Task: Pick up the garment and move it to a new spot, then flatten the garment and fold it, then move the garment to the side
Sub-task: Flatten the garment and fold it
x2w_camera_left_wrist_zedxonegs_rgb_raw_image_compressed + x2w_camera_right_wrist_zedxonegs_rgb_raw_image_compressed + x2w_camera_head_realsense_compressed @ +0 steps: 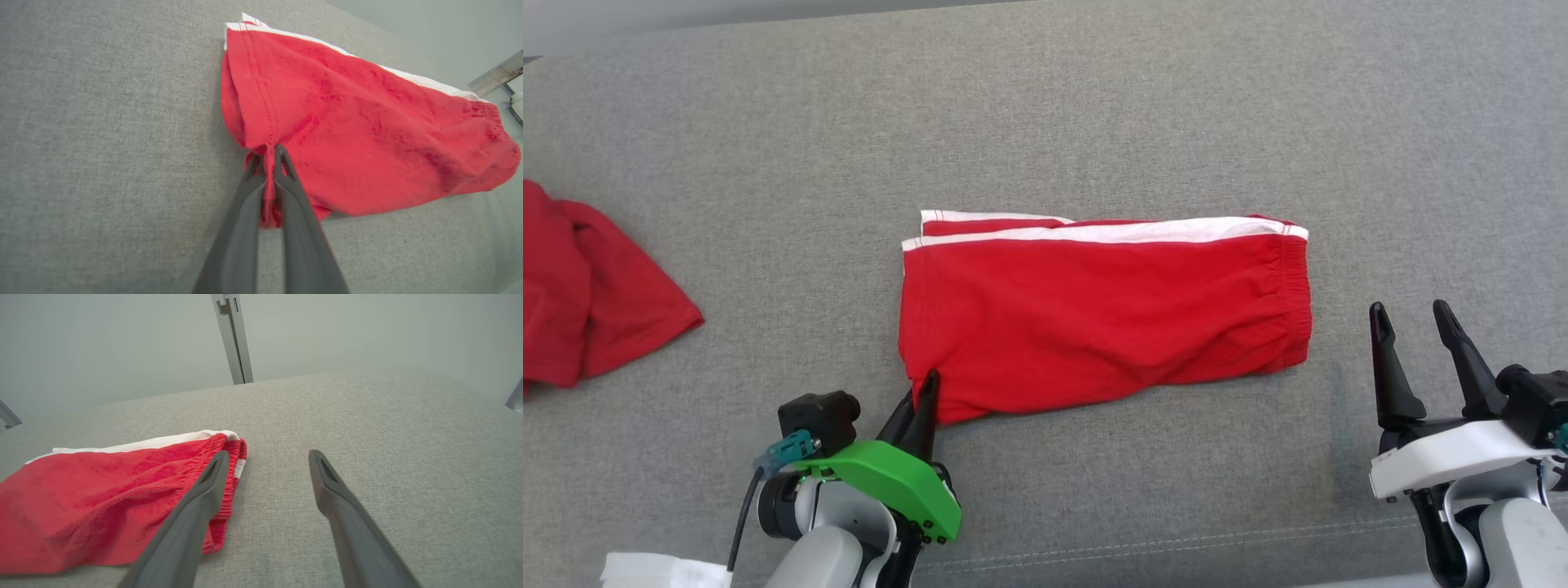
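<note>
The garment (1103, 314) is a pair of red shorts with a white side stripe, lying folded flat in the middle of the grey cushion. My left gripper (929, 382) is shut on the garment's near left corner; the left wrist view shows a pinch of red cloth (268, 179) between the two dark fingers of that gripper (267, 153). My right gripper (1409, 312) stands open just right of the elastic waistband, touching nothing. In the right wrist view its fingers (212, 477) spread wide beside the garment's waistband (229, 469).
A second red cloth (580, 302) lies bunched at the left edge of the grey cushion (1094, 106). A seam (1176, 543) runs along the cushion's near edge. A metal post (233, 339) stands behind the far edge.
</note>
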